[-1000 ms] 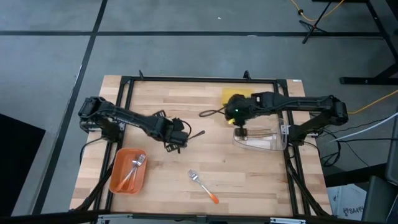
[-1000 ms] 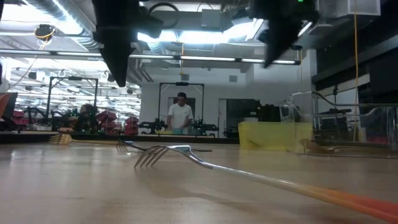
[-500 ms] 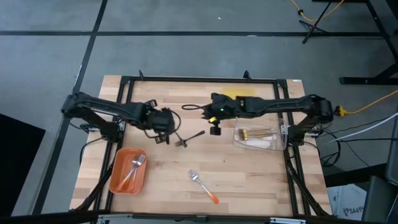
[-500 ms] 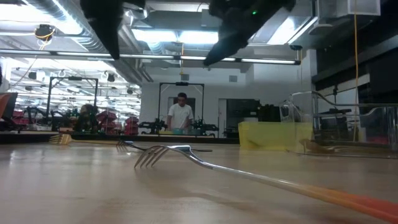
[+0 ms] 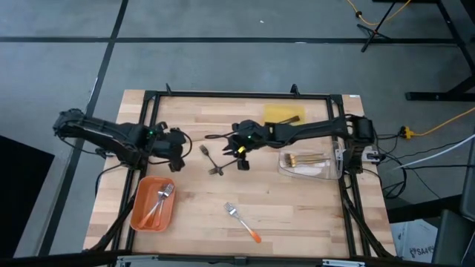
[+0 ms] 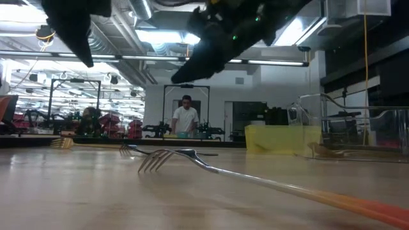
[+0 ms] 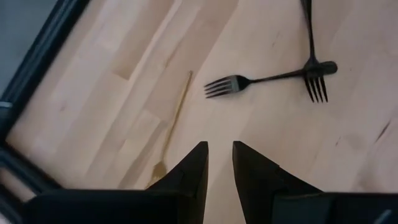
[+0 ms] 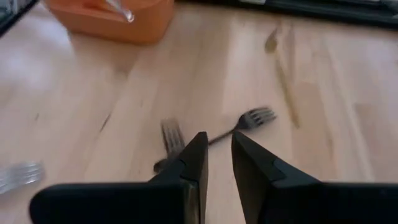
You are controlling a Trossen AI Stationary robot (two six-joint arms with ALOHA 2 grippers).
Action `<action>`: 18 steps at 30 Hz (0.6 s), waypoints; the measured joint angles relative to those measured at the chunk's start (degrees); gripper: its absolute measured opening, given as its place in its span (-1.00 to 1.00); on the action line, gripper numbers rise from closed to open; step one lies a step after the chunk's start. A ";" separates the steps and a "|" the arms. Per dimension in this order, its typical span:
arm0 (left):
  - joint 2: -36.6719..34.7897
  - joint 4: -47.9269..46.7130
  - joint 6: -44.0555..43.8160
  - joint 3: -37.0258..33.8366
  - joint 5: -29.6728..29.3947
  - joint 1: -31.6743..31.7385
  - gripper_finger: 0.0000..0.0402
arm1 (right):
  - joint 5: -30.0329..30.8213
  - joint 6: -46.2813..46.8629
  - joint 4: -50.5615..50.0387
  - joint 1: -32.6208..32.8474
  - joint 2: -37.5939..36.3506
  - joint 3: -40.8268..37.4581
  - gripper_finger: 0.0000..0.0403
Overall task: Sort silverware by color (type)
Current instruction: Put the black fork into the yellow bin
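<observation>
Wood table mid-sort: right gripper (image 5: 241, 157) swung over from clear tray (image 5: 330, 172), narrow, empty, black forks (image 8: 249, 119) crossed just beyond fingertips, likely next; left gripper (image 5: 178, 148) withdrawn, narrow, empty.

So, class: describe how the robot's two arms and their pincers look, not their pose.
Both arms are dark, jointed and slender, with black cables looping alongside. The left pincer and right pincer each end in two dark, tapering, wedge-shaped fingers. Small green lights glow near each wrist.
</observation>
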 joint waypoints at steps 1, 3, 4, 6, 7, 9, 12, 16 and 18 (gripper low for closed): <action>-0.81 0.92 -0.13 -1.35 0.12 -0.25 -0.66 | -0.37 -0.02 -0.19 0.00 0.75 -0.04 -0.69; -2.35 4.21 -0.09 -3.82 0.14 -0.54 -0.66 | -0.39 0.00 1.61 0.04 2.44 0.03 -0.69; -3.08 5.44 -0.07 -4.99 0.32 -0.60 -0.66 | -0.43 0.00 1.19 0.04 3.07 0.00 -0.69; -3.70 7.71 -0.09 -6.78 0.45 -0.80 -0.66 | -0.80 -0.02 2.67 0.04 4.71 0.01 -0.69; -4.05 8.90 -0.06 -7.53 0.38 -0.81 -0.66 | -1.13 -0.02 2.58 0.04 5.33 0.03 -0.69; -4.46 9.84 -0.08 -8.80 0.46 -0.87 -0.66 | -1.87 -0.02 3.44 0.04 6.76 -0.02 -0.69; -4.36 11.41 0.00 -9.54 0.45 -0.82 -0.66 | -1.88 -0.02 4.42 0.04 8.72 -0.04 -0.69; -4.32 12.95 0.04 -10.00 0.45 -0.82 -0.66 | -2.86 0.06 6.47 0.04 11.49 -0.04 -0.69; -4.26 12.96 0.04 -10.07 0.50 -0.82 -0.66 | -3.53 0.08 6.51 0.04 12.32 -0.01 -0.69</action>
